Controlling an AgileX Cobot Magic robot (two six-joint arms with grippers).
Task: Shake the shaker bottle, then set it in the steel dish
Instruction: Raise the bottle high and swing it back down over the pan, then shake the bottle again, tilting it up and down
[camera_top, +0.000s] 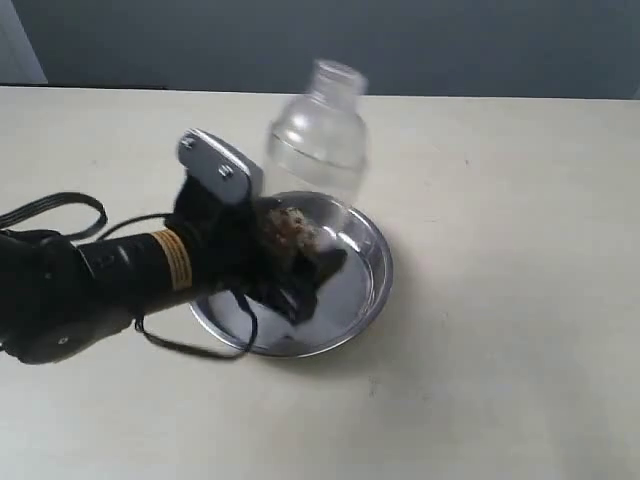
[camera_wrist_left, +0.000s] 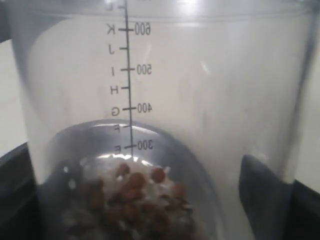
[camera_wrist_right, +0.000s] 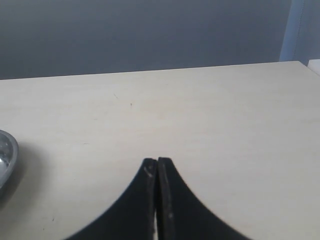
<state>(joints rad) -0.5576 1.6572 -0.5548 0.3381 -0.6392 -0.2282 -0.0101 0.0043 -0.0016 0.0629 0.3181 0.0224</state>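
1. Table (camera_top: 520, 350): pale, plain top; carried the steel dish.
2. Left arm (camera_top: 90, 280): black, with a yellow band; reached over the steel dish's rim from the dish's left side in the exterior view.
3. Steel dish (camera_top: 370, 285): round, shallow and shiny, flat on the table; one edge of it also showed in the right wrist view.
4. Shaker bottle (camera_top: 320, 140): clear plastic, upright, its base above the steel dish's rim and its cap (camera_top: 337, 75) well above the dish.
5. Left hand (camera_top: 290, 255): spread wide and clamped on the bottle's lower body, over the steel dish.
6. Right hand (camera_wrist_right: 157, 167): closed, fingertips pressed together, holding nothing; above bare table well apart from the steel dish.
7. Measuring marks (camera_wrist_left: 131, 90): printed scale up the bottle wall.
8. Brown pellets (camera_wrist_left: 140, 195): heaped at the bottle's bottom, above the dish.
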